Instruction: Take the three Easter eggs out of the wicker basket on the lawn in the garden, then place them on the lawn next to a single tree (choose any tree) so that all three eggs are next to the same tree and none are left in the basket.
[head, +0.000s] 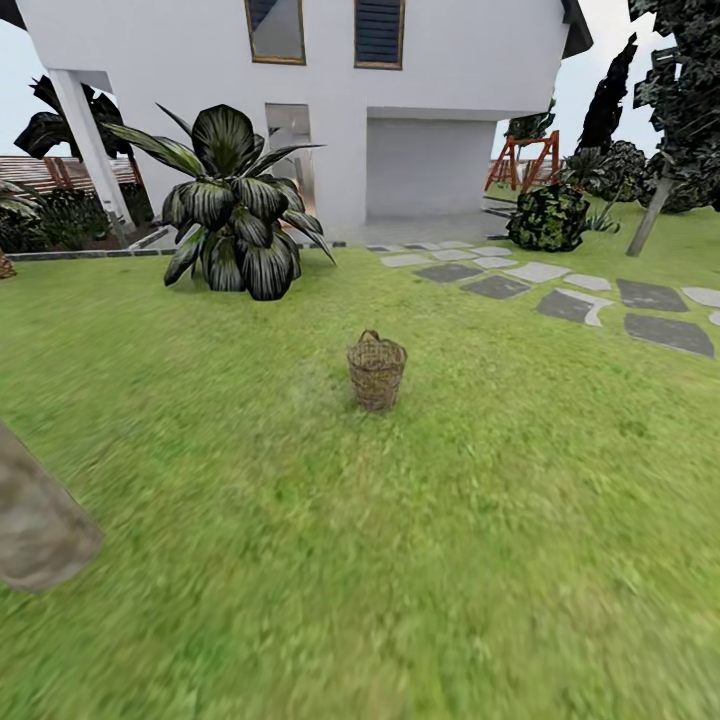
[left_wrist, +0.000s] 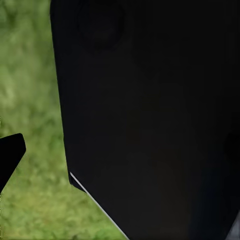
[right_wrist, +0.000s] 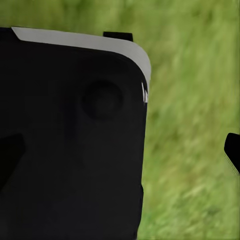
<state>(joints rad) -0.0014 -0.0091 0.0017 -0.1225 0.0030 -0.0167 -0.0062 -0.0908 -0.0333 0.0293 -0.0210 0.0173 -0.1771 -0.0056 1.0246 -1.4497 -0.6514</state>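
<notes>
Wicker basket (head: 377, 370) upright on lawn (head: 500, 520); contents hidden.

open-weave brown wicker basket (head: 377, 372) on rough matt grass lawn (head: 450, 520); smooth grey stone pavers (head: 560, 295) beyond.

The wicker basket (head: 377, 371) stands upright on the lawn (head: 520, 520), near the middle of the head view. Behind it to the left grows a broad-leaved plant (head: 232, 205), with the house (head: 330, 90) behind that. Stepping stones (head: 560, 290) run off to the right. A tree trunk (head: 35, 520) rises at the near left edge.
</notes>
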